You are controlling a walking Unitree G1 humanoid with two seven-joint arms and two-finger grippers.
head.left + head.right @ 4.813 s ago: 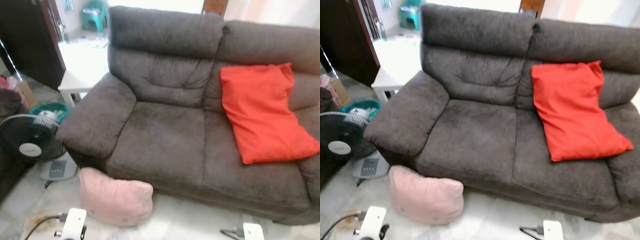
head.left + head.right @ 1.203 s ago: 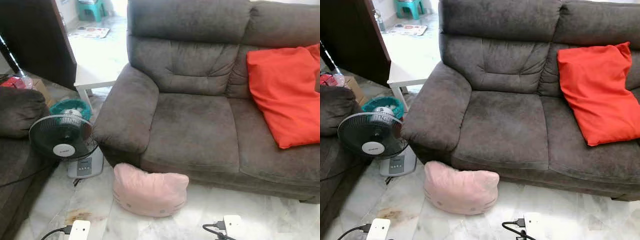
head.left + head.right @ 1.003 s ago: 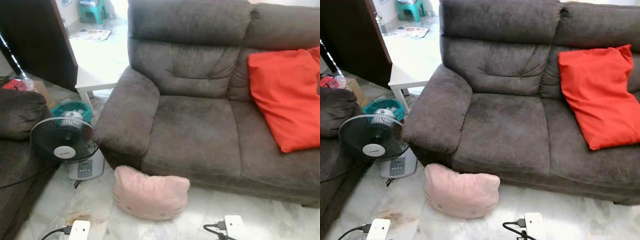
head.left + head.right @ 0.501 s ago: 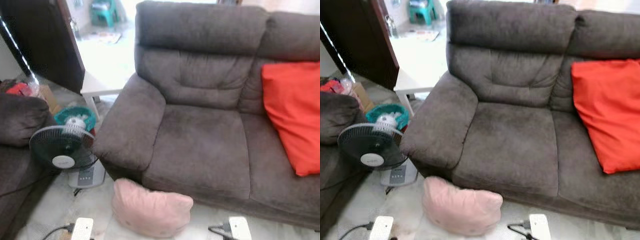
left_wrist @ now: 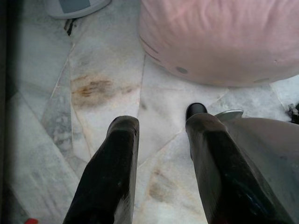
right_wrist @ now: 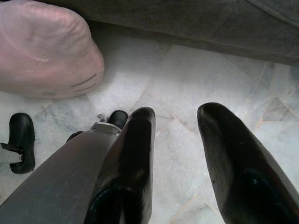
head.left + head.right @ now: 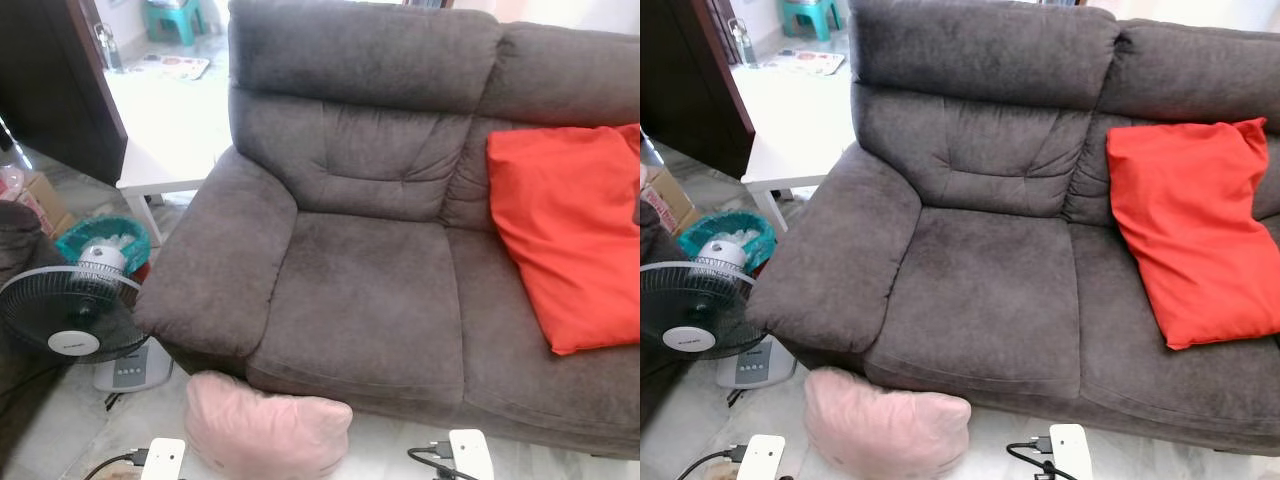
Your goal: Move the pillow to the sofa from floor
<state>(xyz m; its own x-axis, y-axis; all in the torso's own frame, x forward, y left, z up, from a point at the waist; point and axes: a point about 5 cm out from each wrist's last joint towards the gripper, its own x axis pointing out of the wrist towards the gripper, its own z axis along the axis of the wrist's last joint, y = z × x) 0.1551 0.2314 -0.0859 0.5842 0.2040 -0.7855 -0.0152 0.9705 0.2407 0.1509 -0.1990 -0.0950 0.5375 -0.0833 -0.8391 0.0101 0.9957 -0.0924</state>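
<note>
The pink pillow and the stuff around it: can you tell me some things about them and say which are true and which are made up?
1. The pink pillow lies on the floor in front of the sofa. True.
2. A red pillow leans on the sofa's right seat. True.
3. The left gripper is squeezing the pink pillow. False: its fingers are open above bare marble floor, short of the pillow.
4. A fan stands on the floor beside the sofa's left armrest. True.
5. The right gripper holds the red pillow. False: it is open and empty over the floor.
6. The pink pillow sits on the sofa seat. False: the left seat is bare.
</note>
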